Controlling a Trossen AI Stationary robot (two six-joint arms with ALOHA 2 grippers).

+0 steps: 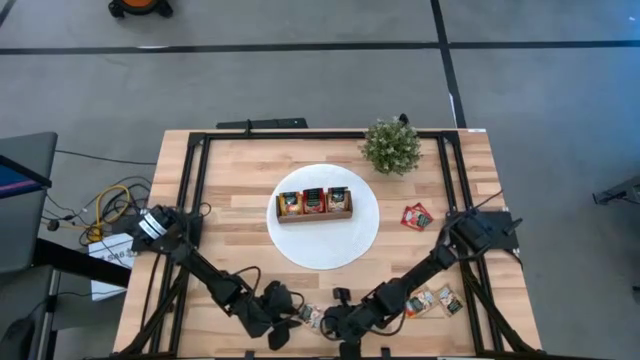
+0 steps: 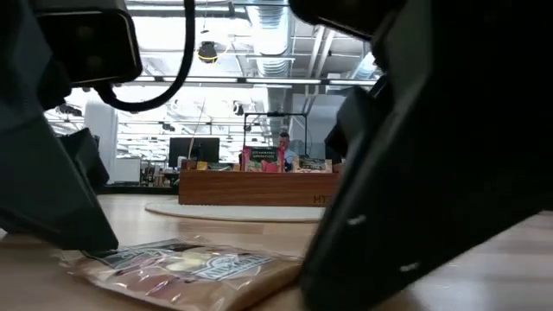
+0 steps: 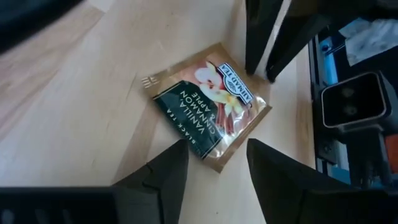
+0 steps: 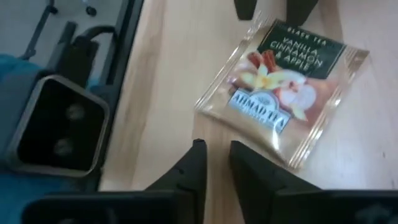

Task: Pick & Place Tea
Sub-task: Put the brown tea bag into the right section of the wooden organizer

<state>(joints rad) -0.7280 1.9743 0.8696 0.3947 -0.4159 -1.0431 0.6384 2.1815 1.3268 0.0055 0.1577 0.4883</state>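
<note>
Item: beige tea sachet [image 3: 208, 106], printed "Vanilla, Cinnamon & Apple", lying flat on the wooden counter [image 1: 240, 190] at its near edge, between the two hands.

Left hand [image 3: 214, 165]: released, fingers spread, poised just beside one edge of the sachet and not gripping it.

Right hand [image 4: 216, 163]: fingers drawn close together with a narrow gap, beside the opposite edge of the sachet, nothing between them.

Further sachets: two [image 1: 433, 299] by the right arm, a red pair [image 1: 416, 216] farther up that side.

Wooden box [image 1: 314, 202]: three compartments (each holding sachets), standing on the white disc [image 1: 325, 250] mid-counter.

Green plant [image 1: 391, 146]: near the far edge.
</note>
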